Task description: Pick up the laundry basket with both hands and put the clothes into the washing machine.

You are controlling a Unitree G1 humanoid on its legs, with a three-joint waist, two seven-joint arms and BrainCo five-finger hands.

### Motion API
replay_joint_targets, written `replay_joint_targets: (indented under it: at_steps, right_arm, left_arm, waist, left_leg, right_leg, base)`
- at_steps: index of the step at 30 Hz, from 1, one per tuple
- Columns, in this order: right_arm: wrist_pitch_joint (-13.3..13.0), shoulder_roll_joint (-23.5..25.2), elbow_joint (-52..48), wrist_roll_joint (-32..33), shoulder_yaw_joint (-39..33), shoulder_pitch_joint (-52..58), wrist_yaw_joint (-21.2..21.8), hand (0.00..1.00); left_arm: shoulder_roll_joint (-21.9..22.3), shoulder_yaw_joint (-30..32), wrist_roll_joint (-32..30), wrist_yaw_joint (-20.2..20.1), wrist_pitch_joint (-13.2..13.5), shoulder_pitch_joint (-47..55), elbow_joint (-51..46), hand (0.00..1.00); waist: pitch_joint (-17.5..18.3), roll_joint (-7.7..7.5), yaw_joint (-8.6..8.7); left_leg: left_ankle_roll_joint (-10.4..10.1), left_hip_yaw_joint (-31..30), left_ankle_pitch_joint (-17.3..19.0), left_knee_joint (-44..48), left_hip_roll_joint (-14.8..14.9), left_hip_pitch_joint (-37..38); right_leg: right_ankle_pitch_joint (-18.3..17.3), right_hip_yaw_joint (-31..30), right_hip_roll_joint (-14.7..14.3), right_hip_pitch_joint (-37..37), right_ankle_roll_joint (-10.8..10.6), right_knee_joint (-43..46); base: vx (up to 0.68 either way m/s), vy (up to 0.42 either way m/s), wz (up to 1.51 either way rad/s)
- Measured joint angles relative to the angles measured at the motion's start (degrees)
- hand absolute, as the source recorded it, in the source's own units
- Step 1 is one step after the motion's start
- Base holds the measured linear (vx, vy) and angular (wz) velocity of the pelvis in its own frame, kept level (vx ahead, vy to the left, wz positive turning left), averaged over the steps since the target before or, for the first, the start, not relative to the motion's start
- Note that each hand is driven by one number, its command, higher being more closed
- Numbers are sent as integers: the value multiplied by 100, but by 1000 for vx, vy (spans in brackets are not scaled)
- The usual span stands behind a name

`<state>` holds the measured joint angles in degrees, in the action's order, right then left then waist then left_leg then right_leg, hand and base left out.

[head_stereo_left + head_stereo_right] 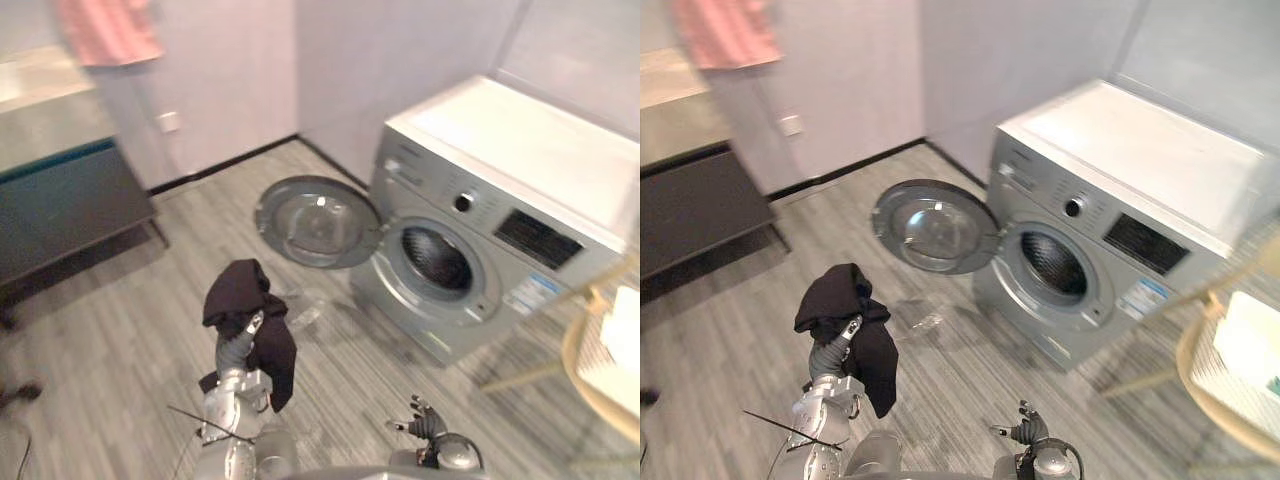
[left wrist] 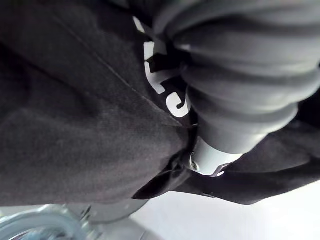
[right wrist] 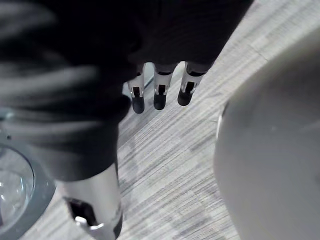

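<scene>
Left hand point(image 1: 237, 348) is raised with the black garment point(image 1: 240, 290) draped over it, a tail hanging below; the grip is buried in cloth, so clamped or merely carrying cannot be told. Ahead-right of that hand stand the open door point(image 1: 315, 220) and the drum opening point(image 1: 435, 258) of the washing machine point(image 1: 560, 170), both well apart from the cloth; judged best to clear the door rim, then push the bundle deep into the drum before release so the tail does not snag. Right hand point(image 3: 160, 85) hangs low, fingers straight over bare floor point(image 3: 165, 165), holding nothing: 1 spare hand to tuck the tail.
</scene>
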<state>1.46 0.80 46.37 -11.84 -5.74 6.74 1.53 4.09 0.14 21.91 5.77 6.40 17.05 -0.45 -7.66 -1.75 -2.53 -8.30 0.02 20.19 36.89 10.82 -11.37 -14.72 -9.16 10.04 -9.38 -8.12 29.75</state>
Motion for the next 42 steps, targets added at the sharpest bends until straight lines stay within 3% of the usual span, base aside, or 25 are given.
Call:
replay_joint_targets:
  at_steps: [1, 2, 3, 4, 5, 8, 9, 11, 13, 15, 16, 18, 19, 20, 21, 22, 25, 28, 29, 30, 32, 35, 39, 42]
  right_arm:
    - [-5, -2, -8, 2, 3, -11, 1, 0]
    - [0, -8, 13, 8, -13, -9, -2, 0]
    - [-2, -5, 46, 8, -34, -3, -1, 0]
    - [-10, -49, 153, 5, -134, -49, 5, 0]
    - [-13, -135, 305, 2, -277, -141, -1, 0]
    - [-3, -288, 698, 16, -494, -313, 2, 0]
    - [20, -337, 856, 27, -551, -463, 0, 0]
    - [31, -415, 859, 33, -546, -539, 4, 0]
    - [14, -472, 814, 108, -617, -621, 59, 0]
    - [16, -529, 861, 102, -694, -622, 91, 0]
    - [15, -578, 900, 102, -694, -607, 96, 0]
    - [13, -601, 901, 114, -697, -608, 98, 0]
    - [12, -605, 903, 120, -669, -607, 90, 0]
    - [12, -610, 903, 127, -656, -605, 85, 0]
    - [15, -635, 916, 127, -541, -584, 63, 0]
    - [19, -662, 1011, 119, -438, -578, 17, 0]
    - [28, -682, 1137, 124, -361, -604, -23, 0]
    - [25, -673, 1148, 129, -258, -659, -38, 0]
    - [23, -694, 1157, 189, -267, -657, -66, 0]
    - [21, -591, 1195, 239, -263, -638, -137, 0]
    - [21, -468, 1190, 225, -233, -619, -135, 0]
    - [19, -368, 1132, 210, -229, -627, -133, 0]
    - [24, -435, 1082, 200, -12, -916, -150, 0]
    - [150, -513, 948, 178, 806, -1530, -163, 0]
  left_arm:
    - [2, -6, -3, -66, -2, 13, 34, 100]
    - [5, -20, -3, -108, 0, 65, 51, 100]
    - [5, -39, 0, -134, 1, 75, 72, 100]
    - [-6, -144, 16, -210, 4, 45, 184, 100]
    - [-20, -277, 25, -262, -12, 4, 371, 100]
    - [-16, -293, 99, -361, -110, -73, 607, 100]
    - [-10, -173, 156, -377, -121, -87, 797, 100]
    - [-16, 32, 236, -371, -192, -176, 1134, 100]
    - [-63, 50, 274, -345, -326, -387, 1605, 100]
    - [-60, 24, 274, -321, -346, -474, 1768, 100]
    - [-8, 83, 274, -305, -325, -483, 1786, 100]
    - [-5, 277, 317, -256, -313, -506, 1820, 100]
    - [-8, 466, 422, -166, -315, -472, 1916, 100]
    - [-10, 547, 466, -130, -317, -452, 1959, 100]
    - [-72, 651, 511, -51, -316, -419, 2035, 100]
    - [-95, 676, 566, -14, -318, -381, 2044, 100]
    - [-99, 658, 679, 20, -315, -297, 2024, 100]
    - [-106, 693, 717, 53, -315, -285, 2026, 100]
    - [-95, 694, 720, 54, -315, -291, 2038, 100]
    - [-188, 714, 720, 73, -310, -318, 2067, 100]
    - [-388, 685, 720, 63, -211, -395, 2037, 100]
    - [-562, 644, 719, 67, -197, -471, 2049, 100]
    - [-576, 626, 724, 86, -92, -632, 2073, 100]
    - [-737, 659, 863, 206, -78, -1512, 2113, 100]
  waist:
    - [-25, 63, 6]
    - [10, -20, 21]
    - [29, -43, 26]
    - [52, 9, 64]
    - [134, 168, 225]
    - [197, 305, 294]
    - [175, 385, 298]
    - [145, 440, 262]
    - [29, 650, 383]
    - [18, 698, 441]
    - [71, 792, 462]
    - [32, 836, 437]
    - [-41, 835, 409]
    - [-97, 847, 391]
    - [-209, 752, 303]
    - [-230, 715, 178]
    - [-312, 537, 99]
    - [-419, 373, 55]
    - [-426, 407, 47]
    - [-459, 195, 8]
    - [-424, -35, 28]
    - [-468, -56, 12]
    - [-675, 196, -14]
    - [-1363, 141, -2]
  left_leg:
    - [49, 407, 19, -112, 54, 207]
    - [117, 1144, 8, -407, 129, 633]
    - [116, 1357, 8, -514, 131, 811]
    - [114, 1748, 11, -672, 158, 1058]
    - [98, 1919, 4, -794, 252, 1100]
    - [-28, 2528, -195, -1177, 491, 1203]
    - [-94, 3012, -236, -1275, 652, 1308]
    - [-96, 3264, -238, -1389, 765, 1510]
    - [48, 3040, -333, -1355, 788, 1598]
    - [176, 2707, -469, -1237, 808, 1608]
    - [123, 2529, -533, -1056, 845, 1597]
    - [305, 2256, -641, -320, 1034, 1284]
    - [884, 1839, -1014, 483, 1175, 903]
    - [998, 1611, -1249, 787, 1227, 773]
    - [813, 1029, -1451, 1362, 1203, 504]
    - [407, 573, -869, 1632, 1044, 245]
    - [186, 459, -410, 1002, 796, -216]
    - [158, 428, -437, -433, 675, -431]
    - [118, 363, -1149, -1246, 504, -363]
    - [180, 501, -1167, -1385, 282, -186]
    - [239, 476, -1140, -1386, 40, -264]
    - [360, 514, -1016, -1036, -159, -404]
    - [488, 906, -699, -720, -111, -635]
    - [581, 1107, -611, -323, -9, -1027]
  right_leg:
    - [176, 438, 178, -181, 204, 137]
    - [169, 1548, 632, -392, 427, 601]
    - [110, 2081, 806, -386, 529, 754]
    - [-27, 2977, 1080, -279, 769, 700]
    - [257, 3606, 1188, -218, 878, 417]
    - [647, 4078, 1012, -400, 936, -86]
    - [764, 4442, 941, -502, 978, -239]
    - [984, 4698, 817, -543, 815, -322]
    - [990, 4597, 634, -422, 826, -445]
    - [970, 4666, 554, -223, 793, -544]
    - [896, 4680, 503, -139, 707, -551]
    - [801, 4676, 425, -56, 647, -561]
    - [793, 4661, 276, 116, 658, -733]
    - [795, 4659, 171, 253, 660, -859]
    - [770, 4550, 54, 511, 714, -1142]
    - [770, 4479, -9, 641, 716, -1304]
    - [831, 4299, -9, 780, 630, -1555]
    - [976, 4021, 82, 853, 384, -1697]
    - [1041, 3892, 146, 883, 142, -1694]
    - [1130, 3708, 284, 912, 64, -1845]
    - [1222, 3690, 288, 946, 93, -2198]
    - [1409, 3545, 483, 1006, 105, -2280]
    - [1413, 3167, 643, 473, 102, -1953]
    - [1414, 3094, 752, -190, 103, -1389]
  base:
    - [-73, 219, -207]
    - [-69, 234, -203]
    - [-47, 154, -212]
    - [-11, 78, -148]
    - [26, 82, -135]
    - [134, 3, -132]
    - [138, -79, -151]
    - [165, -85, -161]
    - [171, -117, -73]
    - [125, -85, -1]
    - [140, -77, 2]
    - [136, -79, -8]
    - [115, -101, -20]
    - [162, -117, -27]
    - [150, -44, -29]
    - [157, -24, -31]
    - [199, 39, -34]
    - [187, 213, -50]
    - [267, 348, -48]
    - [264, 326, -21]
    - [194, 154, 14]
    - [143, 204, 9]
    - [13, 180, -54]
    - [-117, 94, -47]
